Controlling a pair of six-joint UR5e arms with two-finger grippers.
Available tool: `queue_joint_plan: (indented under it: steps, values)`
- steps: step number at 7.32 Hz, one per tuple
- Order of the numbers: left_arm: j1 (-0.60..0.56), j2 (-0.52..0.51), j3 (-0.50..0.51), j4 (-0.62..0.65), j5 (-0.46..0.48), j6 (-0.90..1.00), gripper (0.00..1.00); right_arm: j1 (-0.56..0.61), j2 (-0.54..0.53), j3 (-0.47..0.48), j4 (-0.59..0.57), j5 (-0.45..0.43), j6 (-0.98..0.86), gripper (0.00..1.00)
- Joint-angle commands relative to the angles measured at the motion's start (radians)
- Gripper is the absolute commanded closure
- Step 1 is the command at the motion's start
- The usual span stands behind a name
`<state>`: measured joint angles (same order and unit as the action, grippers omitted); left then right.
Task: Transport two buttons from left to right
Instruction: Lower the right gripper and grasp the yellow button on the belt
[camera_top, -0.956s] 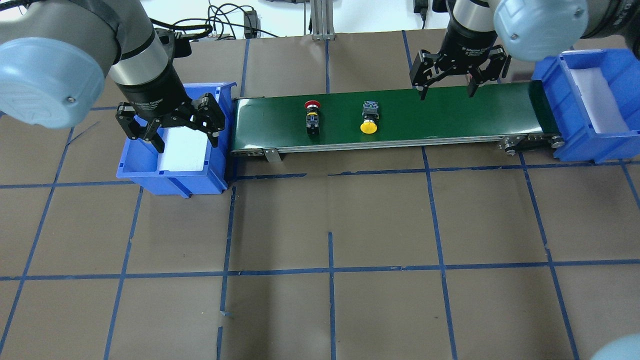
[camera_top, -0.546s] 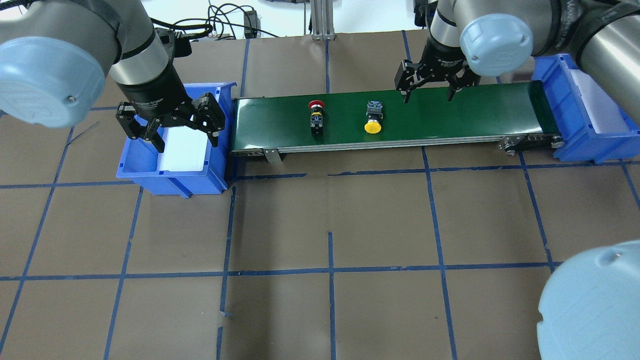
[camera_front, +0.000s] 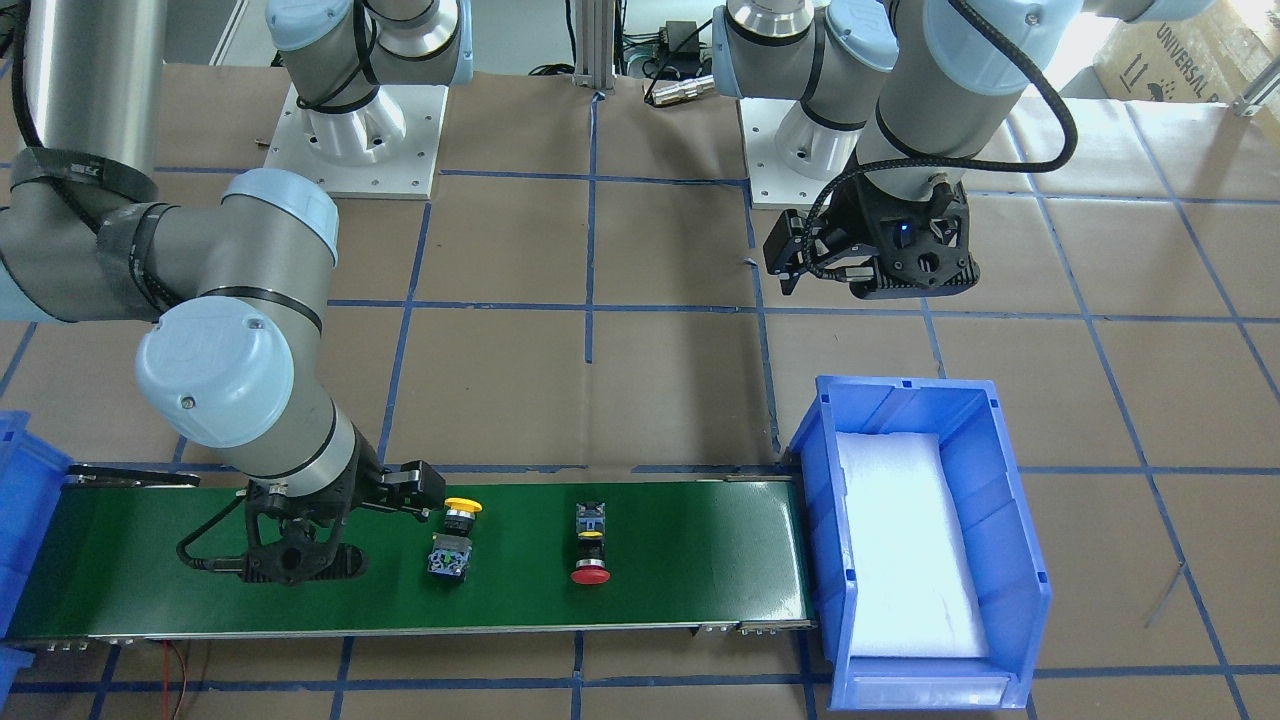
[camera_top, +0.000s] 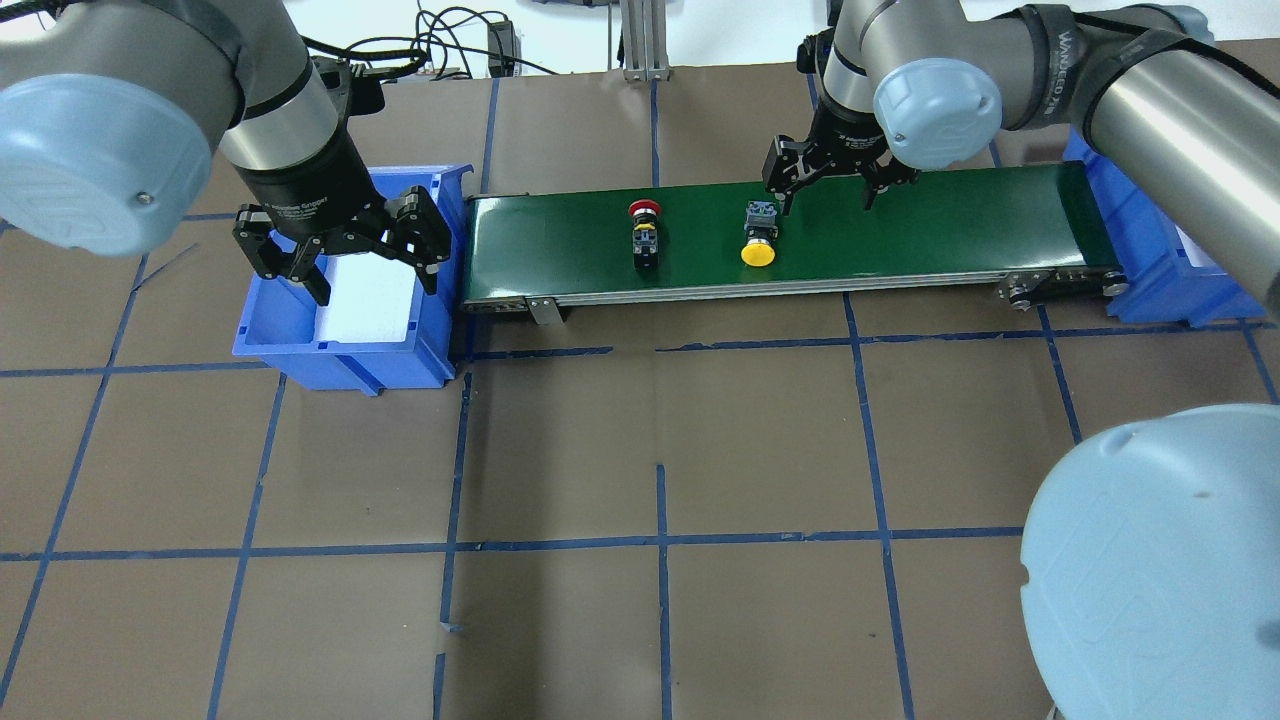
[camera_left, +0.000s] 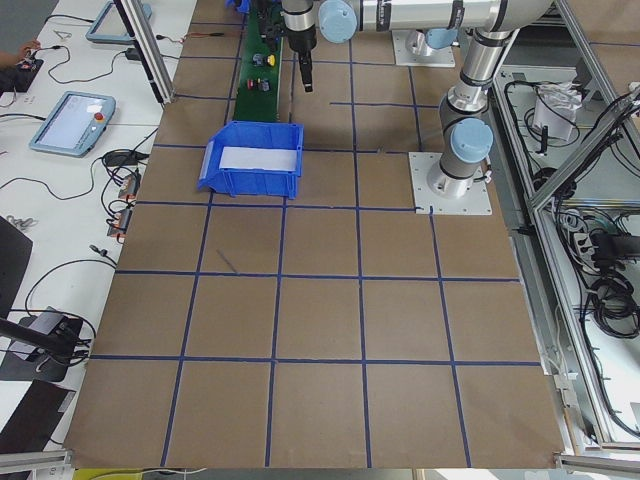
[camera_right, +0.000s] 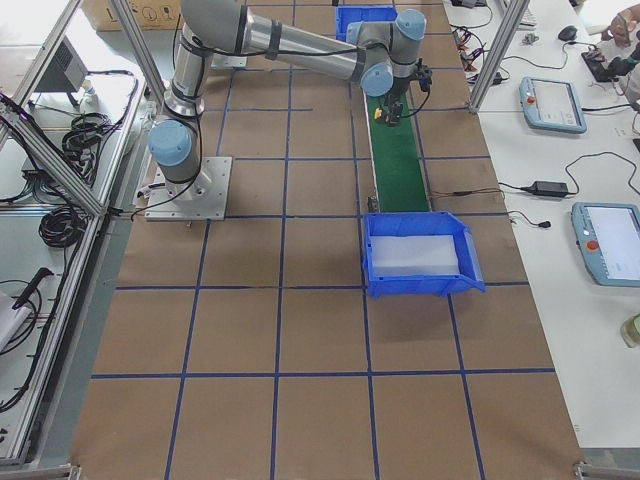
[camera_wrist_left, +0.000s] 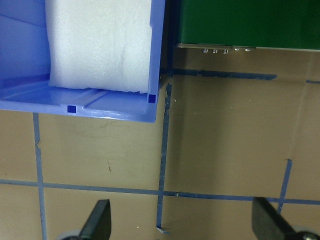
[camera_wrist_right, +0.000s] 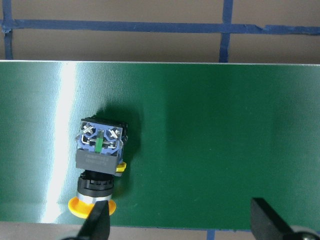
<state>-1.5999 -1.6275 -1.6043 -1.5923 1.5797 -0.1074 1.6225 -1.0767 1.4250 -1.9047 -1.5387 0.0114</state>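
The yellow-capped button and the red-capped button lie on their sides on the green conveyor belt, yellow to the right of red. My right gripper is open above the belt, just right of the yellow button's grey-blue base. In the right wrist view the yellow button lies near the left fingertip, mostly outside the gap between the fingers. My left gripper is open and empty over the table beside the left blue bin. In the front view the yellow button and the red button also show.
The left bin holds a white foam pad. A second blue bin stands at the belt's right end, partly hidden by my right arm. The brown table carries blue tape lines. Cables lie at the back edge.
My right gripper has moved left along the belt, close to the yellow button. Both buttons have drifted a little to the right on the belt. My left gripper has not moved.
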Motion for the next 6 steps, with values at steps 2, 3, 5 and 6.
queue_joint_plan:
  steps: [2, 3, 5, 6]
  values:
    - [0.0, 0.0, 0.0, 0.0, 0.0, 0.0, 0.0, -0.007, 0.03, -0.011, -0.004, 0.0, 0.002, 0.0]
    - [0.0, 0.0, 0.0, 0.0, 0.0, 0.0, 0.0, -0.007, 0.037, -0.011, -0.016, -0.004, -0.001, 0.0]
    - [0.0, 0.0, -0.002, 0.0, 0.0, 0.0, 0.0, -0.007, 0.043, -0.011, -0.034, -0.008, 0.002, 0.0]
    - [0.0, 0.0, -0.002, 0.0, 0.0, 0.0, 0.0, -0.007, 0.05, -0.011, -0.037, -0.004, 0.004, 0.0]
